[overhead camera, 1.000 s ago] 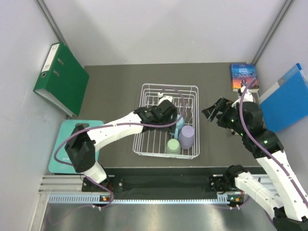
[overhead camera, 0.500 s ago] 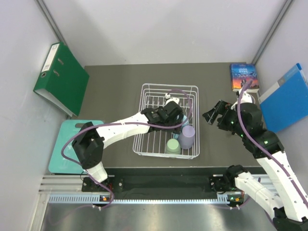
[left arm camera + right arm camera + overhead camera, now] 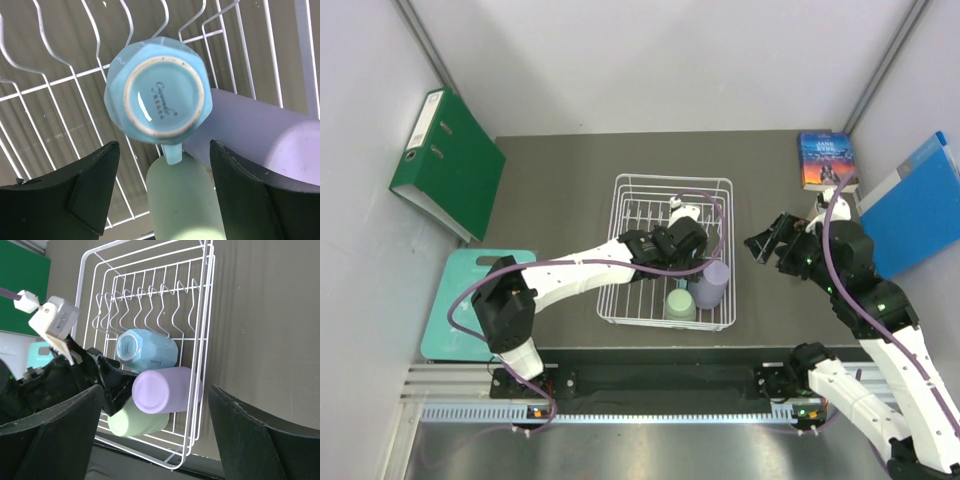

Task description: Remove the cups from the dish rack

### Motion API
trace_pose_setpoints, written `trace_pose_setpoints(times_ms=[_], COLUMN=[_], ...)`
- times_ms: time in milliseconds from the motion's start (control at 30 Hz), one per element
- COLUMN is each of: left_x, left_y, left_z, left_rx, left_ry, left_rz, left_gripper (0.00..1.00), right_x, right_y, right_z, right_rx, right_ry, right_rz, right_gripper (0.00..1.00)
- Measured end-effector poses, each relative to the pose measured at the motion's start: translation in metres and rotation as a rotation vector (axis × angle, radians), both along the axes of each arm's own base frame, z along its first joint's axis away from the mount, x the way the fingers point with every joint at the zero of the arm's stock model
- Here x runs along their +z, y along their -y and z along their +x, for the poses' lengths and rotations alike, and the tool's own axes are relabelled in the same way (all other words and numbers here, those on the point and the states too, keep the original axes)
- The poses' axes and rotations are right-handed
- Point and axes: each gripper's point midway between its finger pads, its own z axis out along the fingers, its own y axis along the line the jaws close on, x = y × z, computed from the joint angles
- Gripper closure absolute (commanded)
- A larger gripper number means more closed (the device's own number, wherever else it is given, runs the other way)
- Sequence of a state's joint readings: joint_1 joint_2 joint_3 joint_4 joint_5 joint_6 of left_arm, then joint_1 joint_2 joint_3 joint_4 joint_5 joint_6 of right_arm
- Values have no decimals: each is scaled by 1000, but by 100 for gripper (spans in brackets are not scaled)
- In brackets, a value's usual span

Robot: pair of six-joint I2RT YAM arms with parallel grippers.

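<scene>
A: Left wrist view: hovering the left gripper [image 3: 164, 162] over the dish rack [image 3: 45, 85], jaws spread wide and gripping nothing, straddling the light blue mug [image 3: 162, 92]. Facing its base, probably lining up to pinch the sides.

B: Crowding it in the rack's near right corner: sage green mug [image 3: 182, 200] and lavender mug [image 3: 250, 125], just beside. Likely needing a careful lift.

A: Parking the right gripper [image 3: 156, 395] just right of the rack, likewise spread and empty, presumably keeping clear.
</scene>
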State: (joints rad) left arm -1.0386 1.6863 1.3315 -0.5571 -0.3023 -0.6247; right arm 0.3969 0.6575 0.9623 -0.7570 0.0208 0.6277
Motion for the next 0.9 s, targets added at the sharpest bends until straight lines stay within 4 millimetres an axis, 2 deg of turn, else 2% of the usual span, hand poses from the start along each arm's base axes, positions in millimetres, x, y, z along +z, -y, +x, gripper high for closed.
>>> trace_pose_setpoints(times_ms=[167,500,600,633,900], left_x=[-11,-38,-43,-45,-45], left_y=[3,3,2,1,-6], left_z=[4,2,0,1,1], left_rx=[3,2,5,10,24], left_ry=[-4,-39,-44,-44,-17], left_rz=[22,75,79,81,96], left_gripper=[40,44,69,100,100], right_x=[-1,-10,-10,-10,-11], right_y=[1,3,3,3,3], right_z=[-3,-5,-4,-4,-4], right_rx=[3,7,8,8,12], right_ry=[-2,-17,-17,-18,-15], right_rz=[-7,-23,-25,-26,-32], right_gripper=[15,15,15,15,15])
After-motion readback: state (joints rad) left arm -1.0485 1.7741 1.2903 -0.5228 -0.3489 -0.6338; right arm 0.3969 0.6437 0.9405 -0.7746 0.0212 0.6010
